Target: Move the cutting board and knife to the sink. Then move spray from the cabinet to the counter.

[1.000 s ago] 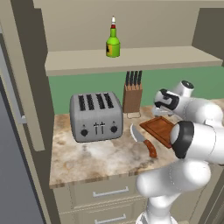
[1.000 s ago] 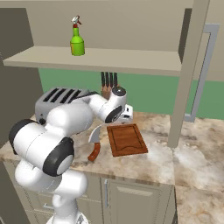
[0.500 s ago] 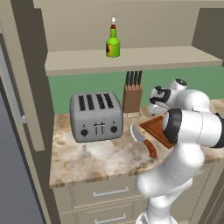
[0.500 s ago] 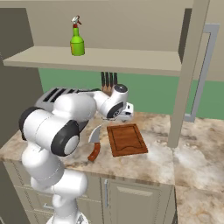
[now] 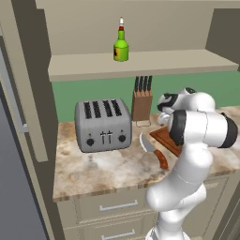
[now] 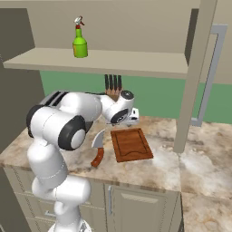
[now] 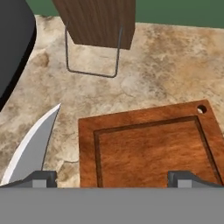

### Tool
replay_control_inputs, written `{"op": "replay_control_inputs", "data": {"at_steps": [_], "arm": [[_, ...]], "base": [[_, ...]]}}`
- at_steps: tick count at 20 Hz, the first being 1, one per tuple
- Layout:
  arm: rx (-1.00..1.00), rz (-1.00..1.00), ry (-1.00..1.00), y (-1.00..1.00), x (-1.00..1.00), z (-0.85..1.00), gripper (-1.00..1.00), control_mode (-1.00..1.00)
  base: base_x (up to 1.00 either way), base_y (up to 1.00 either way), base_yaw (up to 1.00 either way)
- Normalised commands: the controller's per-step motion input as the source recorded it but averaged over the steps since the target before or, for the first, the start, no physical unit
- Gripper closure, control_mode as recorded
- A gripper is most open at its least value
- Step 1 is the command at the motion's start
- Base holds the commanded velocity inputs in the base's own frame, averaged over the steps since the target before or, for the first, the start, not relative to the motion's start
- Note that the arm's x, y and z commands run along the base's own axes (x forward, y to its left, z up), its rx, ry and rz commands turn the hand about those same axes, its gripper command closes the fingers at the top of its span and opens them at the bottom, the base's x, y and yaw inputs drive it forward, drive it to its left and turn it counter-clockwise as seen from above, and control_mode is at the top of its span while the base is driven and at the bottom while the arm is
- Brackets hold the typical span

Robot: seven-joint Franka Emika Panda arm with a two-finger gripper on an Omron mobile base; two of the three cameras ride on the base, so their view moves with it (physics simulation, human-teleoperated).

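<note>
Arm has swung left; marbled counter (image 6: 163,167) bears cutting board (image 6: 131,144).

Cutting board (image 6: 131,144) flat on counter (image 6: 181,158), knife (image 6: 98,147) just beside

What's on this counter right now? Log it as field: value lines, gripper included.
gripper: open, above the far part of the cutting board
cutting board: flat on the counter
knife: on the counter, left of the board
spray: upright on the cabinet shelf
toaster: left of the knife block
</note>
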Motion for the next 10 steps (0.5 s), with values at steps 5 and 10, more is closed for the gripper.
{"op": "replay_control_inputs", "data": {"at_steps": [5,10], "arm": [[0.0,0.06,0.0,0.0,0.31,-0.19,-1.0,-1.0],[-0.01,0.0,0.0,0.0,0.37,-0.2,-1.0,-1.0]], "base": [[0.0,0.0,0.0],[0.0,0.0,0.0]]}}
